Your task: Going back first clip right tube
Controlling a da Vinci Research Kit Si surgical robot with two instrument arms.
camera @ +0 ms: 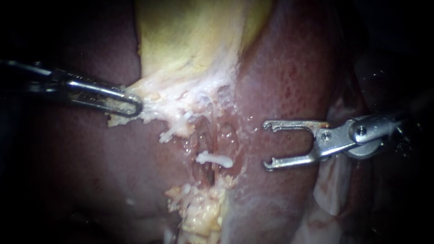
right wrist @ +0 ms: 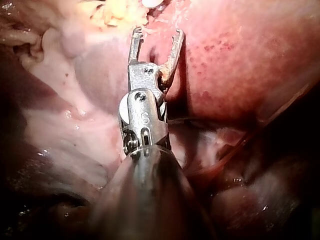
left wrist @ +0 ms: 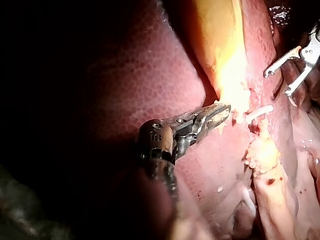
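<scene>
With the small white clip (camera: 214,159) in place, the steel right instrument (camera: 267,145) sits clear, claw apart and empty, and the left instrument (camera: 134,106) has its claw clamped on pale fibrous tissue (camera: 181,97), so withdrawal looks nearly done.

From the endoscope we see bright light on the middle, strongest toward 12 o'clock. Around the edge it goes dark, most at 9 and 3 o'clock. Red liver (camera: 289,68) fills the space behind.
</scene>
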